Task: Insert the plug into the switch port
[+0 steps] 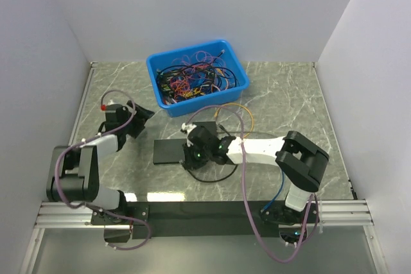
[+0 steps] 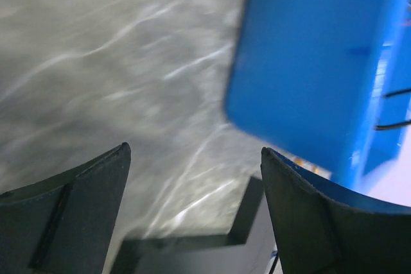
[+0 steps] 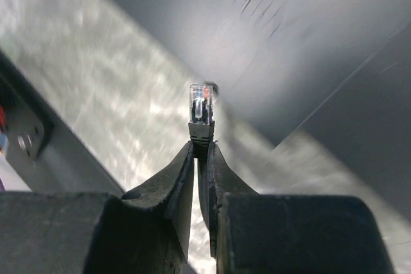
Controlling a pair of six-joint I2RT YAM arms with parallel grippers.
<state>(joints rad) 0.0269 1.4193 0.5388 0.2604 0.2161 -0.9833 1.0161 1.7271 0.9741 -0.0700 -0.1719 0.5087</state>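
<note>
My right gripper (image 3: 201, 150) is shut on a network plug (image 3: 201, 110) with a clear tip and a grey boot; the plug sticks out past the fingertips. In the top view the right gripper (image 1: 192, 144) reaches left over the near end of the flat black switch (image 1: 167, 151). In the right wrist view a dark grey body (image 3: 270, 36) fills the upper right just beyond the plug tip; no port shows. My left gripper (image 1: 141, 117) is open and empty, left of the switch, above the marble table (image 2: 96, 62).
A blue bin (image 1: 196, 76) full of tangled cables stands behind the switch and shows in the left wrist view (image 2: 308, 62). An orange cable (image 1: 247, 115) and a black cable loop (image 1: 212, 176) lie around the right arm. White walls enclose the table.
</note>
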